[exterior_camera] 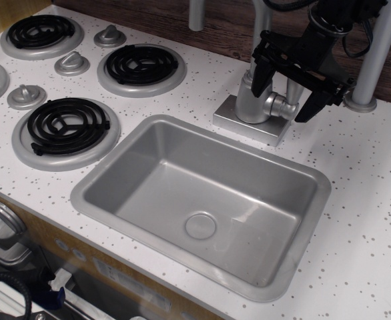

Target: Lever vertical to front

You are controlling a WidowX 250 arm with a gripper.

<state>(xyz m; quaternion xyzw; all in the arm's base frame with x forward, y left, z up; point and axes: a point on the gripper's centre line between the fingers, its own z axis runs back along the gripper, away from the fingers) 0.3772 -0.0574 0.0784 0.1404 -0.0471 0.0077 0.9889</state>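
Observation:
The lever (283,106) is a small silver-grey stub with a rounded end. It juts to the right from the faucet's cylindrical body (252,100), which stands on a grey base plate behind the sink. My black gripper (287,92) comes down from the upper right and is open. Its left finger (261,75) is in front of the faucet body and its right finger (313,107) is just right of the lever, so the lever lies between them. I cannot tell whether either finger touches it. The gripper hides the lever's upper part.
A grey sink basin (115,175) with a round drain lies in front of the faucet. Black coil burners (65,127) and silver stove knobs (72,64) are on the left. A grey post (369,73) stands at the back right against a dark wooden wall.

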